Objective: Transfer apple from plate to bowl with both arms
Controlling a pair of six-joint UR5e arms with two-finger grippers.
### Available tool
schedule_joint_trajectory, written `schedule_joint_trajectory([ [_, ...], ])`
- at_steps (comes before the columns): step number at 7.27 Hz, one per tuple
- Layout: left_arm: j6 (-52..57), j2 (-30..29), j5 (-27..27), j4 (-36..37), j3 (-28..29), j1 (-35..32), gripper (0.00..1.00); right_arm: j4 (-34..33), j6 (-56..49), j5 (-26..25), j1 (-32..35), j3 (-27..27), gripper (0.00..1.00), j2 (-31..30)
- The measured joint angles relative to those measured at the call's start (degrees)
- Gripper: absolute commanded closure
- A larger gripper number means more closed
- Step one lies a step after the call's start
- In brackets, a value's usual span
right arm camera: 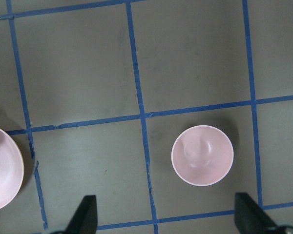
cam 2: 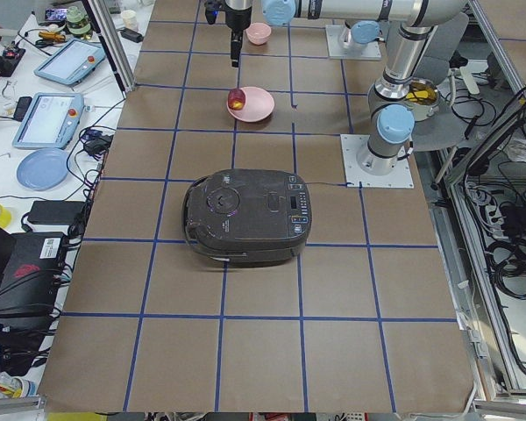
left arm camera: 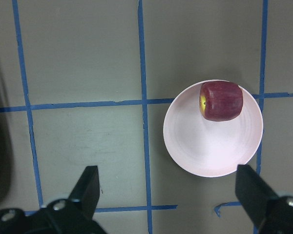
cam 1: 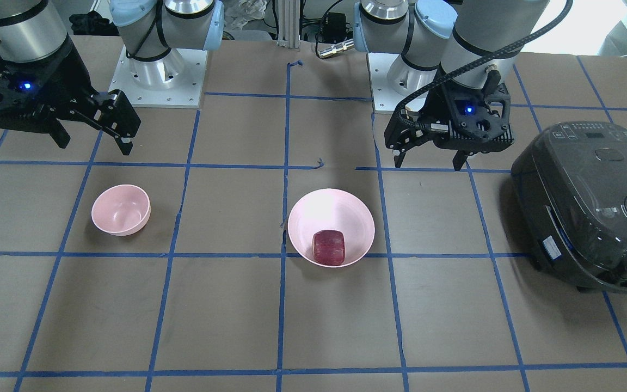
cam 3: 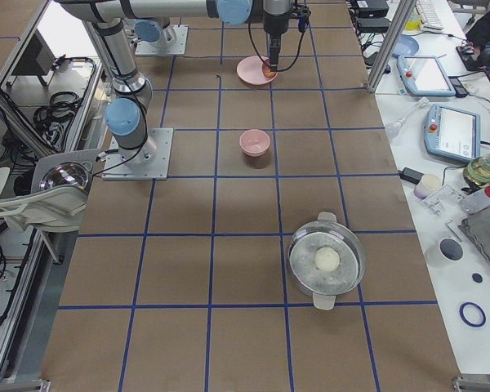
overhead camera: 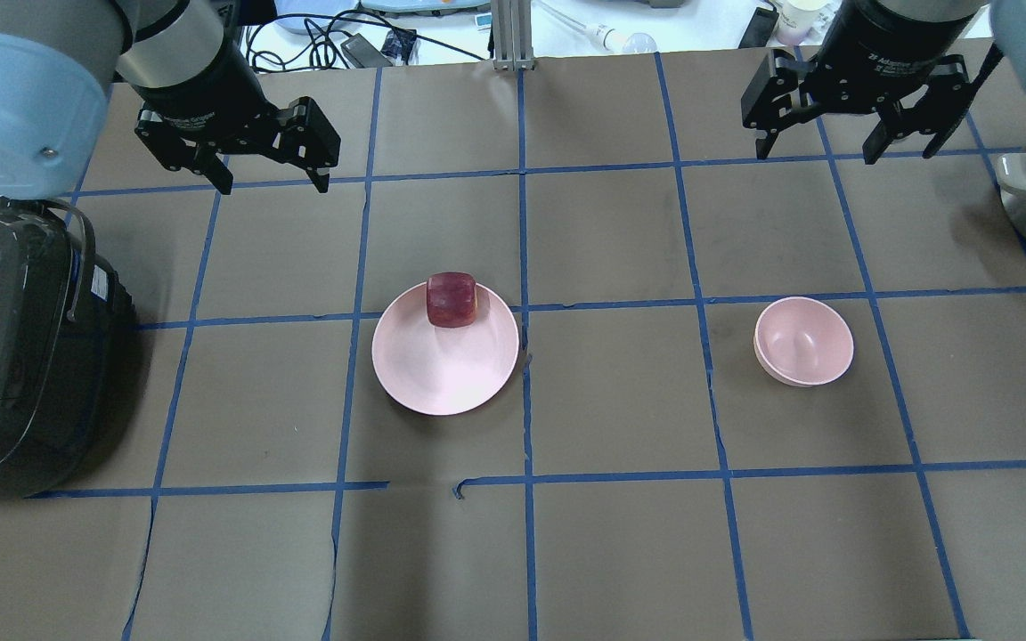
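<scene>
Dishes first, as I read the overhead view: one pink plate (overhead camera: 442,374) and one small pink bowl (overhead camera: 803,343) at its 3 o'clock, well apart. One dark cooker (overhead camera: 5,356) stands at the plate's 9 o'clock. One dark red apple (overhead camera: 451,299) sits on the plate at its 12 o'clock rim. Farther back hang my two grippers, both with fingers spread and holding nothing: the left gripper (overhead camera: 275,182) at the plate's 11 o'clock, the right gripper (overhead camera: 842,147) at the bowl's 12 o'clock.

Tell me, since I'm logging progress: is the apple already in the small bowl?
No, the apple sits on the plate near its rim, while the bowl holds nothing.
</scene>
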Motion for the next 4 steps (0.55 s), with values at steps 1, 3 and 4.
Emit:
schedule_joint_trajectory([
  [1,0.0,0.0,0.0,0.0,-0.1,0.0,0.0,0.0,0.0,0.0,0.0,0.0,0.0,0.0],
  [3,0.0,0.1,0.0,-0.1,-0.2,-0.1,0.0,0.0,0.0,0.0,0.0,0.0,0.0,0.0],
  [4,0.0,0.2,0.1,-0.5,-0.6,-0.1,0.0,0.1,0.0,0.0,0.0,0.0,0.0,0.0],
])
